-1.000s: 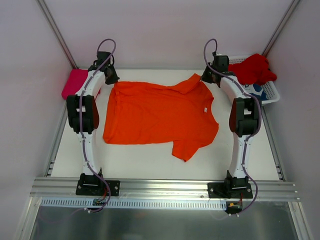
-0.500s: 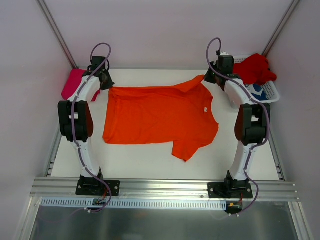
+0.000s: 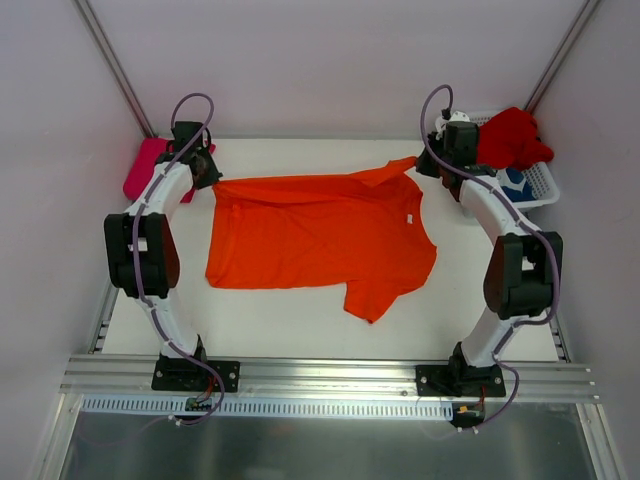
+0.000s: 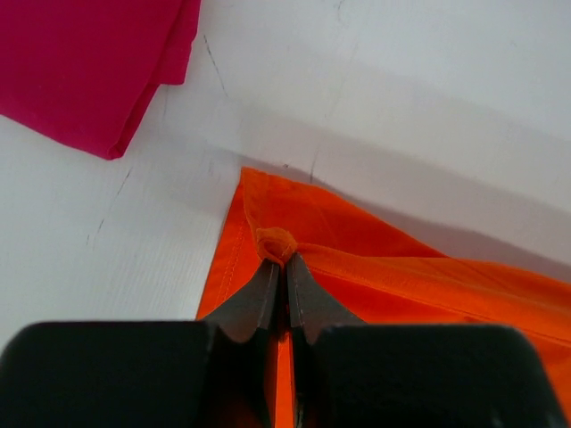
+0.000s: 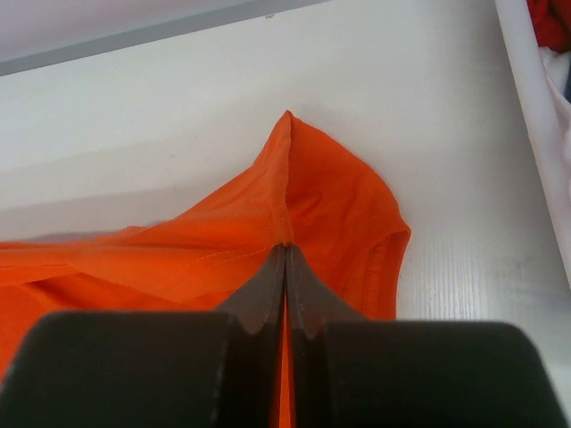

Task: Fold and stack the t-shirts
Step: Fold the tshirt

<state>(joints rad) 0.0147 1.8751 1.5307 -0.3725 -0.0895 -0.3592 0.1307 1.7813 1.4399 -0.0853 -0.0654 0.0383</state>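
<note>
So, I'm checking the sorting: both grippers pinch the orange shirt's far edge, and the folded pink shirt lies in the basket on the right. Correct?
Not quite. Both the left gripper and right gripper pinch the far edge of the orange shirt, but the folded pink shirt lies at the far left, outside the basket, as the top external view shows.

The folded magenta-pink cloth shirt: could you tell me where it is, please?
The magenta-pink shirt lies at the far-left corner of the white table in the top view, left of the left claw gripping the bright orange t-shirt.
</note>
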